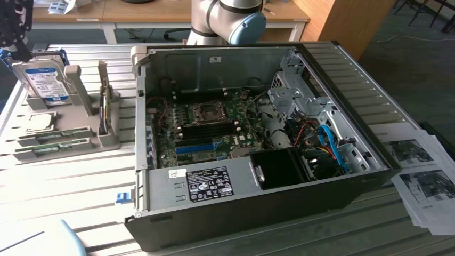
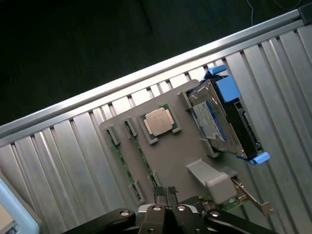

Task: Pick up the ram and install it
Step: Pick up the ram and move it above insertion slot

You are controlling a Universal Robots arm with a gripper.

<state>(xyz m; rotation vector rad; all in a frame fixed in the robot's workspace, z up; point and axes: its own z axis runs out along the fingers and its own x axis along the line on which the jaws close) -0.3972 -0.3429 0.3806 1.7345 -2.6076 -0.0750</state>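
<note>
Green ram (image 1: 51, 140) — seemingly edge-up along holder (image 2: 175, 156)

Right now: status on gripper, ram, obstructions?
Gripper shut, empty, above tray. Ram in tray slots, not picked. CPU and drive alongside, not blocking.

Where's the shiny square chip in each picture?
Exterior view: the square silver processor chip lies flat on the grey plastic tray, at the exterior view's left.
Wrist view: the chip lies near the tray's middle.
Shared landmark: the silver hard drive with a blue label, standing in the tray.
</note>
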